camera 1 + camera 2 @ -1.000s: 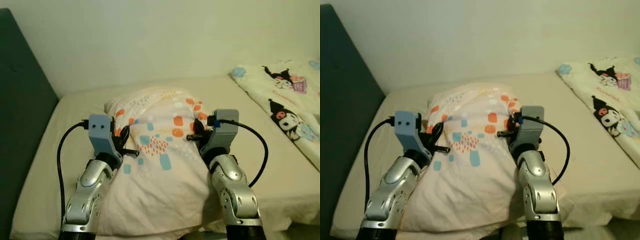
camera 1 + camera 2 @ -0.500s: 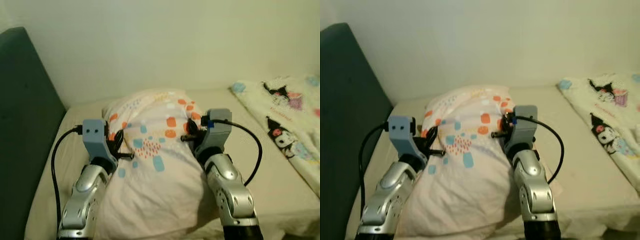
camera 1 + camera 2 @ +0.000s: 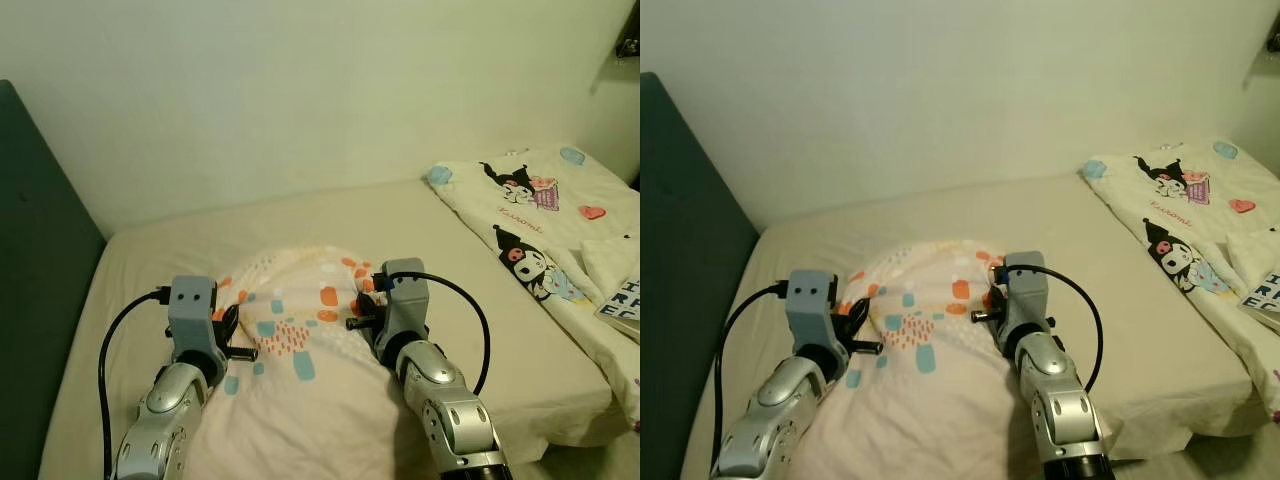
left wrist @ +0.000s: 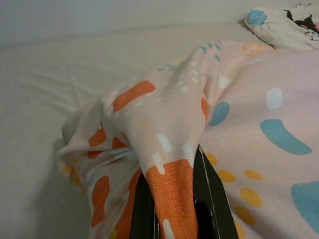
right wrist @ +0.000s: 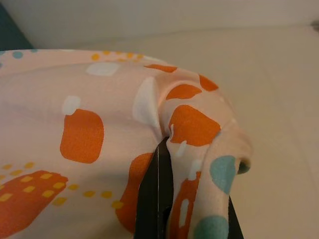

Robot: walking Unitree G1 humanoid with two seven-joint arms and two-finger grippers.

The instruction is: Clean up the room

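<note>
A pale pink pillow [image 3: 300, 370] with orange, blue and white marks lies between my two arms on the beige bed [image 3: 200, 240]. My left gripper [image 3: 226, 325] is shut on the pillow's left edge; in the left wrist view a fold of fabric [image 4: 169, 179] is pinched between the black fingers [image 4: 212, 199]. My right gripper [image 3: 362, 300] is shut on the pillow's right edge, where the right wrist view has a bunched corner [image 5: 199, 199] clamped between the fingers [image 5: 154, 199].
A dark headboard [image 3: 35, 300] rises along the bed's left side. A cream cartoon-print blanket [image 3: 540, 220] covers the bed's right side, with a printed item [image 3: 625, 305] at the far right. A plain wall [image 3: 300, 90] stands behind.
The camera has moved, bringing more of the bed's right side into view. Both grippers and the pillow appear lower in the view, and the pillow lies flatter. Both grips are unchanged.
</note>
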